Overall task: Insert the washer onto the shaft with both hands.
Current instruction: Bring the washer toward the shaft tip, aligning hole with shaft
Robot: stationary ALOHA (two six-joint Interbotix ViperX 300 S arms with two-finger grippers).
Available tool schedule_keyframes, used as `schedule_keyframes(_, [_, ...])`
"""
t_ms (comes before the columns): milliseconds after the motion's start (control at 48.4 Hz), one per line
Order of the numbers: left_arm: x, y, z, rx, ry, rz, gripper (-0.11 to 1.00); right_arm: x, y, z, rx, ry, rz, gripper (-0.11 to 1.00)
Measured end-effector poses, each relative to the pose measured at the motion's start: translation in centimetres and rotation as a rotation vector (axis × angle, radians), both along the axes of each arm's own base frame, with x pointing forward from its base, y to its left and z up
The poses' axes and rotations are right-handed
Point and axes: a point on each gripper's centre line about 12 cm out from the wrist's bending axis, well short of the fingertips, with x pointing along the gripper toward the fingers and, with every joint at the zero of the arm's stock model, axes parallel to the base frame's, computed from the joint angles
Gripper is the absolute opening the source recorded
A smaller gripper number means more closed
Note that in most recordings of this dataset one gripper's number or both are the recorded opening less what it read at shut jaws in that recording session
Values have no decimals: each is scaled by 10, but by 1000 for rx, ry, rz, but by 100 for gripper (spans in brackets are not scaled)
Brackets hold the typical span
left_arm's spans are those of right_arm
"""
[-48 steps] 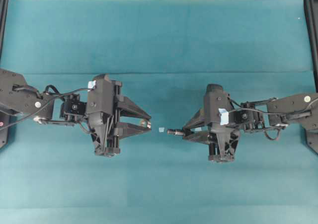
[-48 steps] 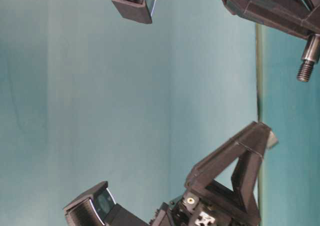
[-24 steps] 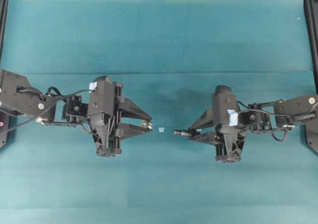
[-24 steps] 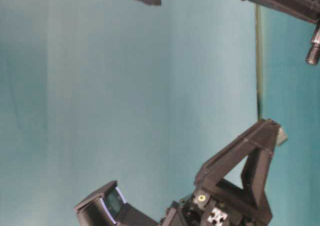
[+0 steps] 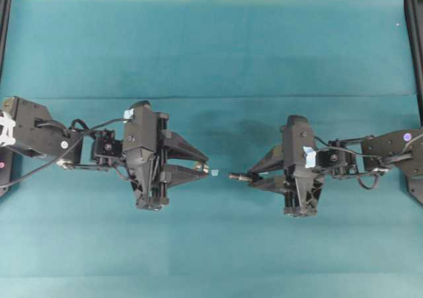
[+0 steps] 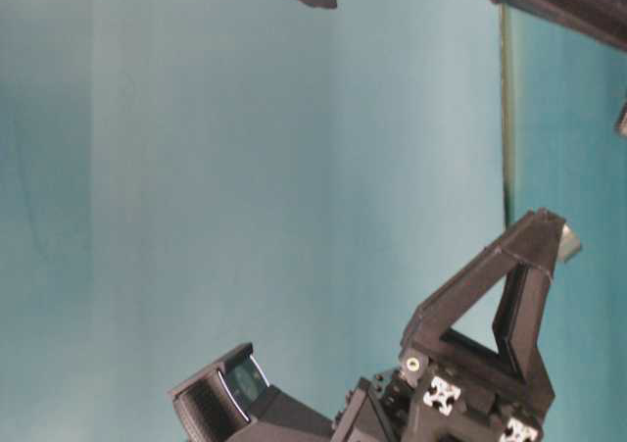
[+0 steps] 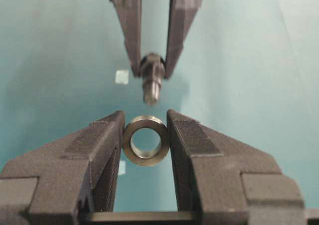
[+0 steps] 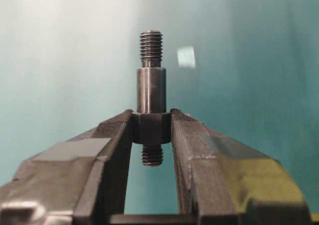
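Your left gripper (image 7: 145, 127) pinches the washer (image 7: 145, 140) with its hole facing the shaft (image 8: 151, 88) clamped in your right gripper (image 8: 152, 116), seemingly lined up for threading.

The washer (image 7: 145, 140) is smooth, glossy grey metal. The shaft (image 8: 151, 90) is dark metal with a satin sheen, threaded at its 12 o'clock end. Both the left gripper (image 7: 145, 130) and right gripper (image 8: 151, 122) look like matt black plastic, faintly ridged. The tabletop (image 5: 211, 47) is matt teal cloth.
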Motion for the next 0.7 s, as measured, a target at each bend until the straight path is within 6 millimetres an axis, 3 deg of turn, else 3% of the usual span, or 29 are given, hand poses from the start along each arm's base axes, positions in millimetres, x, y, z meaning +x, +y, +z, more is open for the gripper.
schedule_keyframes(703, [13,0,-4,-1,0,1,33,13,1,1,4,-49,-1,0])
